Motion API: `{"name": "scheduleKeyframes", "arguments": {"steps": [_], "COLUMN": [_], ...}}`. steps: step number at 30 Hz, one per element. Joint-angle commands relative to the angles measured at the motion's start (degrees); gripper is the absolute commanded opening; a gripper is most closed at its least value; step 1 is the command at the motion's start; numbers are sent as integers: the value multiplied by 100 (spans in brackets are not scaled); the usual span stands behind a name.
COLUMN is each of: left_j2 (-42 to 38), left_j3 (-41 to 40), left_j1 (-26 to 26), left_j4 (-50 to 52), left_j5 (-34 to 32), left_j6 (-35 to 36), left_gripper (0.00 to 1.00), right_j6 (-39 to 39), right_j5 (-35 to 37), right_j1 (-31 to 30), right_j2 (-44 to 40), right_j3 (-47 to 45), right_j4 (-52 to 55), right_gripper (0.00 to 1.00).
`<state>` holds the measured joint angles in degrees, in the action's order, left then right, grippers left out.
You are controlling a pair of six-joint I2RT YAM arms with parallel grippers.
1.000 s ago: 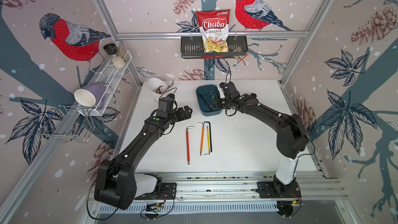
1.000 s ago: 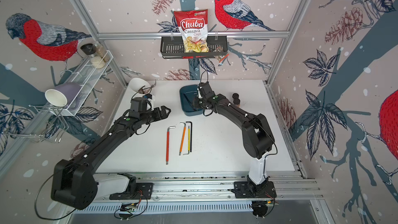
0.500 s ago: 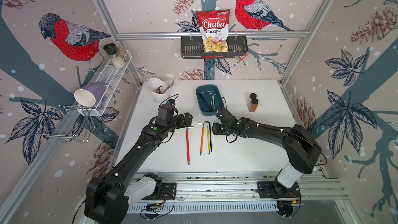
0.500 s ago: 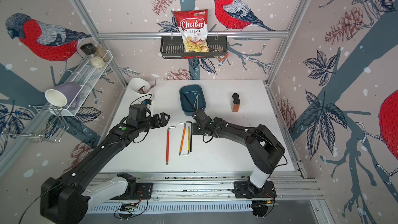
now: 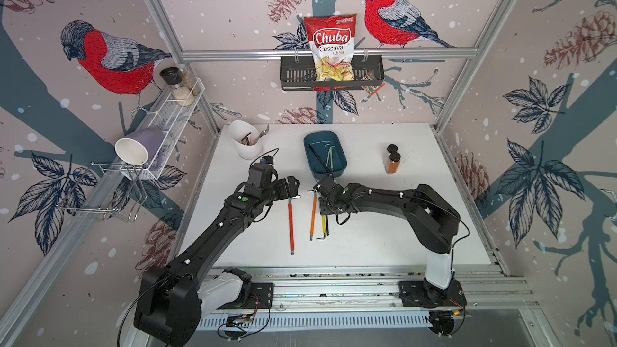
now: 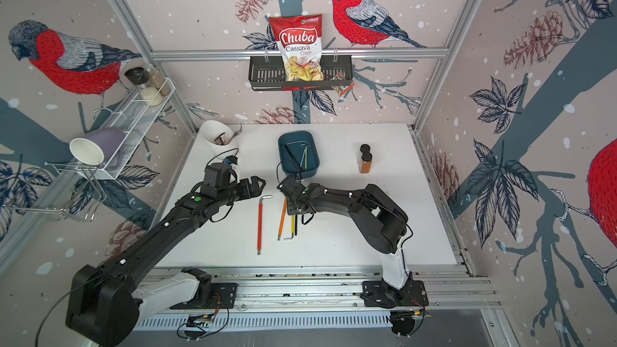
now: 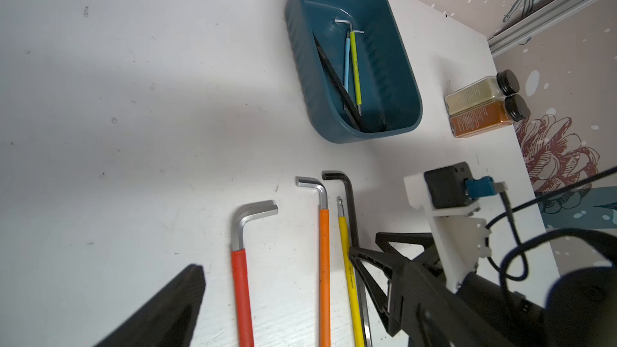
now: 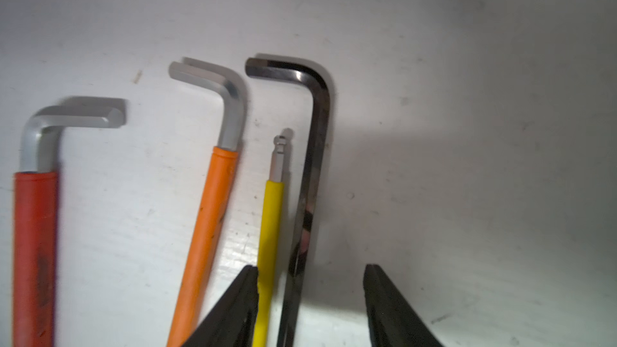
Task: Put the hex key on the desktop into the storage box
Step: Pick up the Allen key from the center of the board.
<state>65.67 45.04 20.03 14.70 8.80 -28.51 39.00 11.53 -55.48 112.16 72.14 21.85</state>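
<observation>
Left arm [image 5: 213,238]: runs from its base at the near left corner diagonally out over the surface [image 5: 384,228], forearm nearly straight, wrist aimed toward the middle. Left fingers [image 7: 173,298]: apart, holding nothing, just behind the bent end of the red hex key [image 5: 291,221].

Four hex keys lie side by side on the surface, long shafts toward the near edge: red, then the orange hex key [image 5: 313,211], yellow hex key [image 8: 270,228] and black hex key [image 8: 314,161].

Right arm [image 5: 394,196]: upper link rises from the near right base, elbow bent sharply, forearm stretched low and leftward. Right fingers [image 8: 233,308]: apart, pointing down, straddling the yellow and black shafts. Contact cannot be told.

Storage box [image 7: 297,61]: behind the row, holding three thin keys.

Two spice jars [image 5: 393,161]: far right, right next to each other.
</observation>
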Motion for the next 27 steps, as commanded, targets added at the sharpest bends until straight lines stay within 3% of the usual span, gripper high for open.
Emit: {"name": "scheduleKeyframes", "arguments": {"steps": [1, 15, 27], "left_j2": [55, 14, 309], "left_j3": [84, -128, -117], "left_j1": [7, 2, 1], "left_j4": [-245, -471, -683], "left_j5": [-21, -18, 28], "left_j6": [25, -112, -170], "left_gripper": [96, 96, 96], "right_j6": [149, 169, 72], "right_j5": [446, 171, -37], "right_j1": [-40, 93, 200], "right_j2": [53, -805, -538], "right_j3": [50, -802, -833], "right_j4": [421, -614, -802], "right_gripper": [56, 59, 59]}}
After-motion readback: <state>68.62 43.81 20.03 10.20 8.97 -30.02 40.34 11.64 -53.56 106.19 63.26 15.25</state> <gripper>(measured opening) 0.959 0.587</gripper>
